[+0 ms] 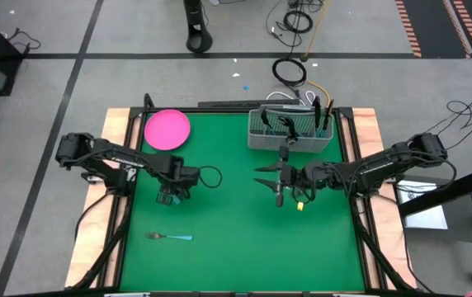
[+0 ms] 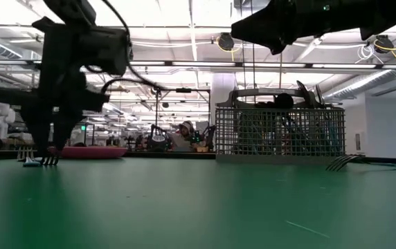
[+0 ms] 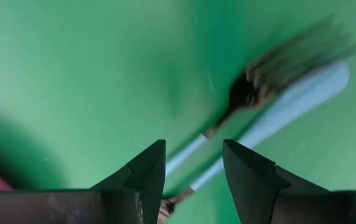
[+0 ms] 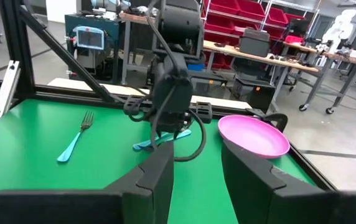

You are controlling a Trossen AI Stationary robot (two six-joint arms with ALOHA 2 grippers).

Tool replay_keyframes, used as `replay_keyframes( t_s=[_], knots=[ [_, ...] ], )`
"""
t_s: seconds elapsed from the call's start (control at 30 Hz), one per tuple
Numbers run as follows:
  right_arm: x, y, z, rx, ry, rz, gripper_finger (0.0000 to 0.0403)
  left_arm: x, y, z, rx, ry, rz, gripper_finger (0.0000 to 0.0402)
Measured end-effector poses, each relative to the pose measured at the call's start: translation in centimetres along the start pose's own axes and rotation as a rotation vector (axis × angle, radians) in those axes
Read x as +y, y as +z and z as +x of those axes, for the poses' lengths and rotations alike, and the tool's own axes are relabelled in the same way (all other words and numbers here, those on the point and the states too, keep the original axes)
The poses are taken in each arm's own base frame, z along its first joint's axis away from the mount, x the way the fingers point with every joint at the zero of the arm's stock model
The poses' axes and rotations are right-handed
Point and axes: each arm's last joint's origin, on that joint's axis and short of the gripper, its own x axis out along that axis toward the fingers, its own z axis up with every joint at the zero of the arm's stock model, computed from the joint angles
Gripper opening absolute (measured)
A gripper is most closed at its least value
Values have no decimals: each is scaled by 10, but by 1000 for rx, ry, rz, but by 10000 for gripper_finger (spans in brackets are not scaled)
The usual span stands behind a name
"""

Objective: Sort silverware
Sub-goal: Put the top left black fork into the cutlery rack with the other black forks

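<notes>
Near the pink plate (image 1: 167, 129), the left gripper (image 1: 168, 196) hangs over two pieces of silverware (image 4: 162, 139), jaws open around them. Right gripper (image 1: 269, 176) waits open and empty by the basket (image 1: 290, 132); next, I judge, closing on one piece only

Green table (image 1: 236, 239) — pink plate (image 1: 167, 129), grey mesh basket (image 1: 290, 137), blue-handled fork (image 1: 170, 237).

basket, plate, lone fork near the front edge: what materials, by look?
Basket: grey mesh, likely plastic; open grid shows in the low view.
Plate: smooth, uniform pink, probably plastic.
Fork: light blue handle, probably plastic; dark grey head, seemingly metal.
</notes>
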Motion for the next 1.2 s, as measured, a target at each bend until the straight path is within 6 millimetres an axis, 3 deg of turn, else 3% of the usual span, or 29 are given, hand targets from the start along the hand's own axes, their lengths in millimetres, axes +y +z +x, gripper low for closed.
replay_keyframes(
  t_s=[0.13, 0.7, 0.87, 1.07, 1.2],
  knots=[
    [4, 0, -1, 2, 15, 0, 125, -1, -8, 11, 34, -29, -2, 161],
    [5, 0, -1, 2, 21, 19, 125, 3, -4, 18, 64, -20, -20, 155],
    [5, 0, -1, 2, 21, 18, 125, 3, 0, 30, 129, -42, -13, 111],
    [5, 0, -1, 0, 20, 14, 125, 3, 1, 31, 141, -38, -14, 23],
    [5, 1, -1, -8, 19, -1, 125, 5, 3, 23, 91, 9, -18, 11]
  ],
)
